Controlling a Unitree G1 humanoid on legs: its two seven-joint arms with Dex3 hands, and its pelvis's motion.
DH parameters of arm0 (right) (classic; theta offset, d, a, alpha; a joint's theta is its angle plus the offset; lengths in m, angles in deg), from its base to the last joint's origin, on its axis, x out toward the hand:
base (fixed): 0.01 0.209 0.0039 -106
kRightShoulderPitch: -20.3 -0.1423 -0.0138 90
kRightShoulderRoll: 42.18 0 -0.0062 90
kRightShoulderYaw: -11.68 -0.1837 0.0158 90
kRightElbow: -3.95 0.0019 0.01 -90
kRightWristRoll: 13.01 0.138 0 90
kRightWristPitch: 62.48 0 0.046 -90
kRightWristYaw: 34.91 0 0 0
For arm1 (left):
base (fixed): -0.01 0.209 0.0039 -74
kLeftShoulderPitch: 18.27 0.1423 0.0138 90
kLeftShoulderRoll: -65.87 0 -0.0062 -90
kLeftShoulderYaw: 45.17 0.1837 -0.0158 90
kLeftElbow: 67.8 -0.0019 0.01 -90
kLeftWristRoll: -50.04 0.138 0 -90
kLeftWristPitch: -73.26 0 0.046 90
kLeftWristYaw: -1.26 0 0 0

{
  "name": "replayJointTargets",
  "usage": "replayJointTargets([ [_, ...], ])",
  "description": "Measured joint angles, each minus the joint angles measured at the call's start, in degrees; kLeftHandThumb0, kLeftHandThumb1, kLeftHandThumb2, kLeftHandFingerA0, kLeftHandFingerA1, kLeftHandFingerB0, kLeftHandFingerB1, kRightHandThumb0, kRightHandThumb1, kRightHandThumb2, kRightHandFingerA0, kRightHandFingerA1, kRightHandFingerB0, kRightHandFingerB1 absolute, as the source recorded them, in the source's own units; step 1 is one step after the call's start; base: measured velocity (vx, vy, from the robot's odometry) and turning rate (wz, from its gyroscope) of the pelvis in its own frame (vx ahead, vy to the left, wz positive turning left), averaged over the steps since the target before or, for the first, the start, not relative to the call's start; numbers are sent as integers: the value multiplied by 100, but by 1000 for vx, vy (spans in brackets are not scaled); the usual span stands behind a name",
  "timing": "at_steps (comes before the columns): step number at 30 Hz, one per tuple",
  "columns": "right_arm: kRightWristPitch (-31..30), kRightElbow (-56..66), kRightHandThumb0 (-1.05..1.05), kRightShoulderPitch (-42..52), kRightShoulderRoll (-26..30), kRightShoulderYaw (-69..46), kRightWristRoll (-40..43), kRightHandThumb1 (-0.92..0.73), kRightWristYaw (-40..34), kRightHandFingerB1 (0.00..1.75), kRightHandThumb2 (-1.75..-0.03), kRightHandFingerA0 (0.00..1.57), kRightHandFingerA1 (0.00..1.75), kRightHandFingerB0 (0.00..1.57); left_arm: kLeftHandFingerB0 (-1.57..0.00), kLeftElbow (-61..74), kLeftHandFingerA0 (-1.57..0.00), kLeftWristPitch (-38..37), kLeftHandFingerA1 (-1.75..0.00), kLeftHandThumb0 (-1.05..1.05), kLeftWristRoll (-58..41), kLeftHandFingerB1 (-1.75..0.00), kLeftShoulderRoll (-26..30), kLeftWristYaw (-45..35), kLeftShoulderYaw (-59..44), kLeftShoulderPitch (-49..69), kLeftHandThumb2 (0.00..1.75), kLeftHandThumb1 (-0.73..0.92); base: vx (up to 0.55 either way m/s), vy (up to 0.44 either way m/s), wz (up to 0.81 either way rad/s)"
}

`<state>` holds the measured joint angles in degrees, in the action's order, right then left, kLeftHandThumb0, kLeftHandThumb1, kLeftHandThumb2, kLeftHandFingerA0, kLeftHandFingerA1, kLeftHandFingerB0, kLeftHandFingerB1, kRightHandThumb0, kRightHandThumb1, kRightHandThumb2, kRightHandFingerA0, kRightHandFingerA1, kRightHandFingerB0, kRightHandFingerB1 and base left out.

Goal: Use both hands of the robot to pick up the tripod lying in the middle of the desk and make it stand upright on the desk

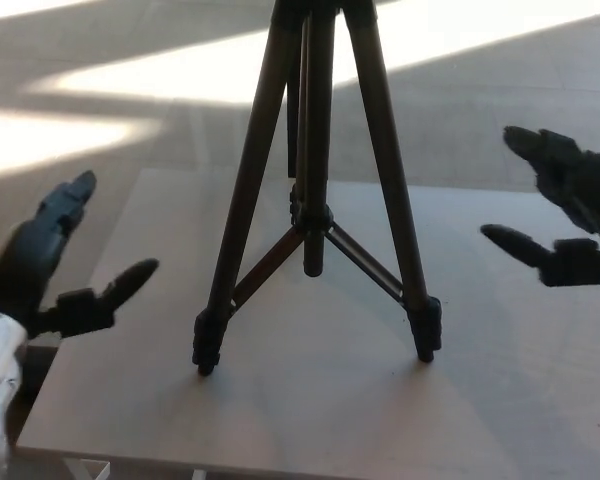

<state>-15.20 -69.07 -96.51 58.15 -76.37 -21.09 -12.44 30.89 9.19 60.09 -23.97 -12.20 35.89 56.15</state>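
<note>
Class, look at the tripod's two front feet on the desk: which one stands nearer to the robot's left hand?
The foot at picture left, ending the tripod's left-hand leg. It stands toward the left hand; the other foot is across, on the right hand's side.

Tripod (315,190) standing on the surface (320,410), the sole obstacle there. Its two near legs splay apart toward the feet, with the centre column and two braces filling the upper part of the gap between them; bare surface lies open beneath the column's lower end and in front of the feet. Left hand (55,270), left of the tripod and well apart, fingers (130,280) spread: clear passage between it and the left leg. Right hand (565,215), right of the tripod, likewise separated by unobstructed surface.
</note>
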Motion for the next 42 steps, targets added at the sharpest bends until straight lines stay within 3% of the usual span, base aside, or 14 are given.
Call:
replayJointTargets([
  [3,-34,190,-103,488,154,-540,134,-72,144,0,-62,0,0,0,0,257,0,-1,0,-95,-179,0,113,-133,-440,337,62,70,0,0,0],
  [5,-54,271,-93,891,244,-963,210,-71,253,0,-62,0,0,0,0,367,0,-1,-23,-105,-303,-18,187,-229,-779,631,101,59,0,0,0],
  [9,-58,272,-89,1555,320,-1691,335,-52,411,2,-82,0,0,0,0,407,0,0,-5,-94,-522,-21,217,-363,-1359,1116,68,48,0,0,0],
  [11,-56,220,-96,1854,329,-2074,398,-62,465,0,-96,0,6,0,0,392,0,0,-39,-90,-661,-27,215,-412,-1676,1308,97,58,0,0,0],
  [21,110,-602,-60,2721,340,-3749,592,-68,352,7,-81,0,0,0,0,-515,0,-47,0,-74,-1166,0,261,-521,-3047,1948,64,79,0,0,0],
  [22,170,-837,-66,2782,341,-3965,624,-67,281,0,-83,0,0,0,0,-792,0,-69,-34,-92,-1227,-25,280,-526,-3212,2043,88,57,0,0,0],
  [29,478,-1956,-78,3146,339,-4677,678,-63,-102,10,-95,0,15,0,0,-2161,0,-164,-22,-105,-1389,-14,408,-512,-3767,2555,97,64,0,0,0],
  [30,539,-2173,-69,3211,338,-4783,688,-82,-183,12,-64,0,12,0,0,-2453,0,-177,-19,-105,-1413,-8,432,-505,-3848,2659,97,66,0,0,0],
  [32,635,-2466,-86,3295,336,-4919,704,-68,-294,5,-98,0,13,0,-3,-2869,0,-195,-47,-70,-1462,-42,460,-483,-3953,2793,64,77,0,0,0],
  [34,723,-2754,-78,3356,311,-5033,730,-57,-400,17,-90,0,20,6,-3,-3312,-8,-220,-55,-39,-1493,-54,480,-457,-4035,2934,106,51,0,0,0],
  [38,921,-3403,-72,3366,199,-5227,799,-49,-594,16,-89,0,21,0,-14,-4172,-33,-267,-68,-68,-1549,-56,501,-423,-4187,3165,91,62,0,0,0],
  [39,967,-3603,-65,3343,155,-5267,822,-65,-645,16,-61,0,32,0,-15,-4392,-38,-288,-70,-66,-1569,-55,513,-417,-4223,3216,90,62,0,0,0],
  [41,1048,-4045,-71,3266,37,-5414,886,-50,-753,10,-85,0,15,0,-17,-4842,-37,-315,-69,-61,-1601,-50,547,-398,-4310,3303,63,78,0,0,0],
  [42,1068,-4200,-70,3231,1,-5469,912,-49,-792,12,-84,0,20,0,-15,-4994,-38,-330,-68,-64,-1608,-53,559,-389,-4344,3330,90,64,0,0,0],
])
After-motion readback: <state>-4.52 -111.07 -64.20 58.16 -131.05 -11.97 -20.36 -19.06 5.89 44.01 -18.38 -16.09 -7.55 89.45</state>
